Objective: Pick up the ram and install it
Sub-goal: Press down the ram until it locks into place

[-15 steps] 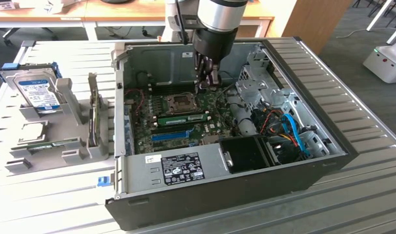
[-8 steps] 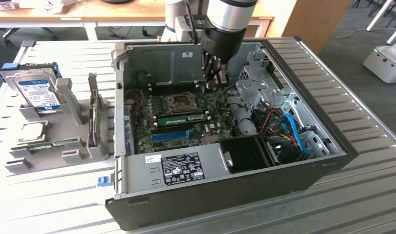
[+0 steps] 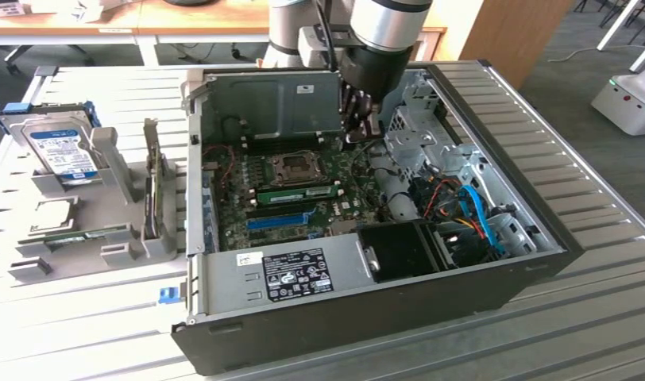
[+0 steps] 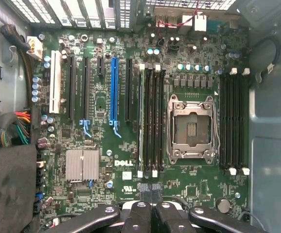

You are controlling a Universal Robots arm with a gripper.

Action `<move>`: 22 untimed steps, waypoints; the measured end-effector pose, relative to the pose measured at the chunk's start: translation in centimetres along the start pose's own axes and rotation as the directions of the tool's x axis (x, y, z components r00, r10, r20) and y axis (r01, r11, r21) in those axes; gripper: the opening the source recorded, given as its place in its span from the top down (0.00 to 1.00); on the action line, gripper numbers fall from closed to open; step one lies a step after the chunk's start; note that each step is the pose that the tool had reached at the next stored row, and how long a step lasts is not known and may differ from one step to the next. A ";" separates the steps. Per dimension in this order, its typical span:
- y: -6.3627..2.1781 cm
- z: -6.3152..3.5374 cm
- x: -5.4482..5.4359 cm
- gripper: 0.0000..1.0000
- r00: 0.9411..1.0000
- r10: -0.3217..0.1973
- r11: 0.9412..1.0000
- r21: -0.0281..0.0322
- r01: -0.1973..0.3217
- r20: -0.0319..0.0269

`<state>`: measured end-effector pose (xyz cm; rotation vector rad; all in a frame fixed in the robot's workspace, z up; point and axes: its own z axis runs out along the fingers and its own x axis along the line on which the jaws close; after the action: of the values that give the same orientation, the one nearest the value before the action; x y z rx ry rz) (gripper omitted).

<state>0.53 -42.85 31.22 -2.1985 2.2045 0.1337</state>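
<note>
1. Nearest, a ribbed grey tabletop (image 3: 588, 333) bearing an open black computer case (image 3: 407, 313).
2. Left of it, a grey holder (image 3: 113, 159) propping up a blue-labelled hard drive (image 3: 63, 151).
3. Inside the case, the ram (image 3: 299, 193) seated in a slot just beside the CPU socket (image 3: 296, 165).
4. Above the motherboard's far side, the gripper (image 3: 357, 133), jaws closed and empty.
5. Beyond, wooden desks (image 3: 90, 32) and grey carpet (image 3: 566, 40).

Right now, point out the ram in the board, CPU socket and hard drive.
ram (image 3: 299, 194): exterior view, middle of the stick.
CPU socket (image 4: 191, 127): wrist view, socket centre.
hard drive (image 3: 63, 151): exterior view, blue label.
</note>
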 end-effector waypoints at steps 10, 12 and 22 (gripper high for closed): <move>-0.07 1.06 0.1 0.89 1.000 0.000 1.000 0.000 0.000 0.000; -0.08 1.41 0.1 0.89 1.000 0.000 1.000 0.000 0.000 0.000; -0.16 3.23 0.3 0.89 1.000 0.000 1.000 0.000 0.000 0.000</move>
<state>0.55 -42.85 27.97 -2.1987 2.2042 0.1338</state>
